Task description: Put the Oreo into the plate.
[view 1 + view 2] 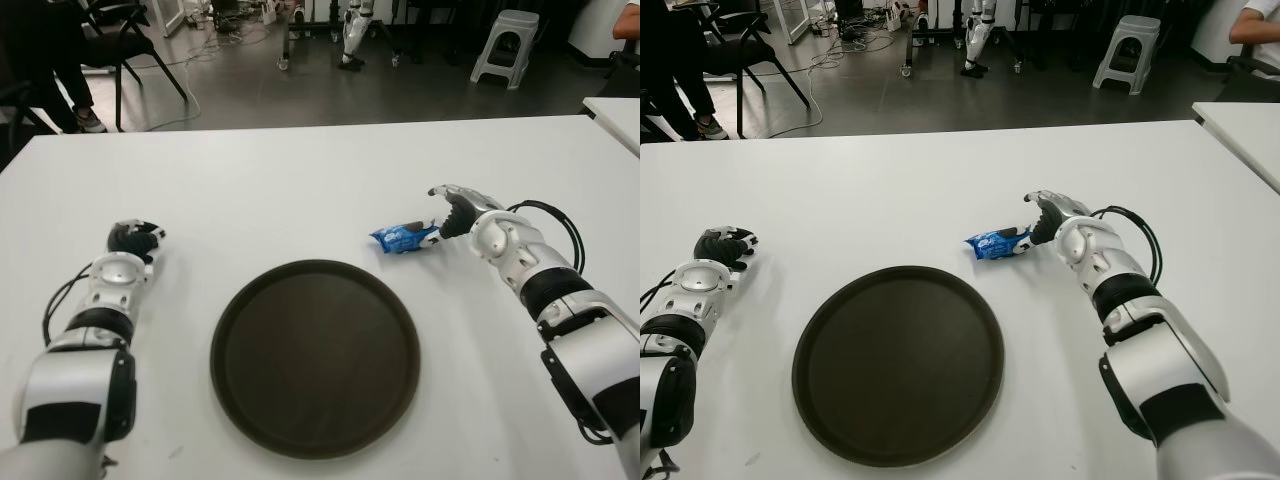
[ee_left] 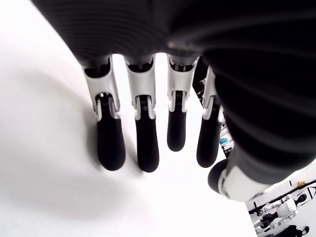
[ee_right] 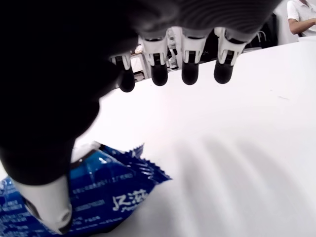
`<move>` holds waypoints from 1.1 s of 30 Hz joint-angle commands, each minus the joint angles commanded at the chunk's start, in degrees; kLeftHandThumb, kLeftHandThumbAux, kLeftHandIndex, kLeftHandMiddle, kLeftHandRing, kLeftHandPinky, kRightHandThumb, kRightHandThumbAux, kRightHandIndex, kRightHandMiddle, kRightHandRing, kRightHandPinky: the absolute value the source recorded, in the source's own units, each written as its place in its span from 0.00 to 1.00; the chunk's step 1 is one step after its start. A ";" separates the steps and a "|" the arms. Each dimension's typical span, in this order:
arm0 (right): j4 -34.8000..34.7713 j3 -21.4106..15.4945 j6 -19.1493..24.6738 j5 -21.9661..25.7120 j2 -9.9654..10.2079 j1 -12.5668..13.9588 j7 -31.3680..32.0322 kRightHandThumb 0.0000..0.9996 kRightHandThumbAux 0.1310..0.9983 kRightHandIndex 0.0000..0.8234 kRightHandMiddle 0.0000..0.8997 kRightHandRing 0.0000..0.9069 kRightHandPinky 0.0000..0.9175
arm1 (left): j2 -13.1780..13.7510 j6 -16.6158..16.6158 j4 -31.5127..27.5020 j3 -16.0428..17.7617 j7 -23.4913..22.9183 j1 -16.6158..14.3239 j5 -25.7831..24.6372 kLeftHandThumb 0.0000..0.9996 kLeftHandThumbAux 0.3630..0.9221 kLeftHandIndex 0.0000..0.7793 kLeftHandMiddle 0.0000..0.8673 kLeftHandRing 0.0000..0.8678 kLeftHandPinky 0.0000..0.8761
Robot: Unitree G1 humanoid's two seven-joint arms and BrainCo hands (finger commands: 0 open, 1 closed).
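Note:
The Oreo (image 1: 403,238) is a small blue packet lying on the white table (image 1: 300,190), just beyond the plate's right rim. The plate (image 1: 315,355) is a round dark tray in the middle near me, with nothing on it. My right hand (image 1: 442,215) is at the packet's right end. In the right wrist view its fingers (image 3: 190,69) stretch out above the table while the thumb sits over the packet (image 3: 106,195); the fingers are not closed around it. My left hand (image 1: 135,240) shows left of the plate, fingers (image 2: 143,143) relaxed and holding nothing.
Another white table (image 1: 615,115) stands at the far right. Beyond the table's far edge the floor holds a grey stool (image 1: 505,45), black chairs (image 1: 120,40), cables and a robot's legs (image 1: 355,35). A person's legs (image 1: 50,60) show at the far left.

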 joint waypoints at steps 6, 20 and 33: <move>-0.29 0.48 0.20 -0.40 -0.27 -0.29 0.84 0.00 0.68 0.00 0.00 0.00 0.00 | -0.08 -0.17 -0.01 0.31 -0.39 0.04 -0.36 0.69 0.63 0.53 0.30 0.26 0.15; -1.00 3.12 -0.80 -3.11 -1.54 -0.90 1.91 0.00 0.65 0.00 0.00 0.00 0.00 | -0.34 -0.32 -0.09 0.21 0.10 -0.02 -0.39 0.69 0.63 0.53 0.39 0.35 0.19; -0.93 6.36 -4.17 -5.90 -3.34 -1.38 3.32 0.00 0.69 0.00 0.00 0.00 0.00 | -0.59 -0.63 -0.19 -0.35 0.49 0.01 -0.16 0.69 0.63 0.53 0.47 0.41 0.23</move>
